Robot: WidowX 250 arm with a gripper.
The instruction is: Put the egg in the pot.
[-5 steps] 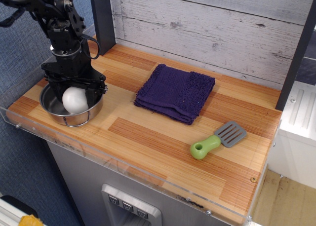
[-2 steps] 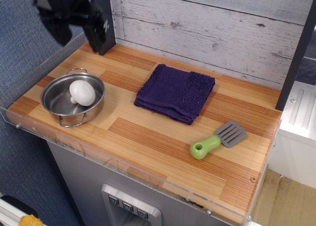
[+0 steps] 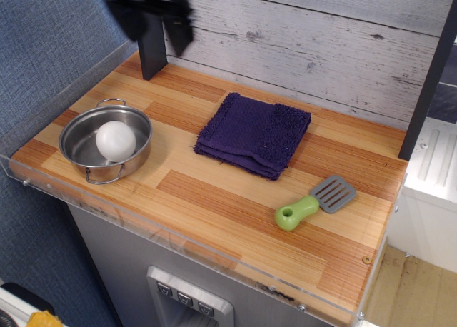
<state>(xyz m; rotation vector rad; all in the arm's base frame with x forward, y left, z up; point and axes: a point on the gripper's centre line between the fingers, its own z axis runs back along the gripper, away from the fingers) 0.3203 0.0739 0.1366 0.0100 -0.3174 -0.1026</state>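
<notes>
Egg (image 3: 116, 141) sits inside pot (image 3: 105, 143), well below and left of the end effector (image 3: 150, 13), which is blurred at top edge; opening cannot be told, holds nothing visible. Egg looks smooth, rigid, probably light, roll-prone: grip across its widest middle. Task appears done.

Matte white egg (image 3: 116, 141); shiny steel pot (image 3: 75, 154); plush purple cloth (image 3: 253, 133); smooth wooden counter (image 3: 228, 205)
</notes>
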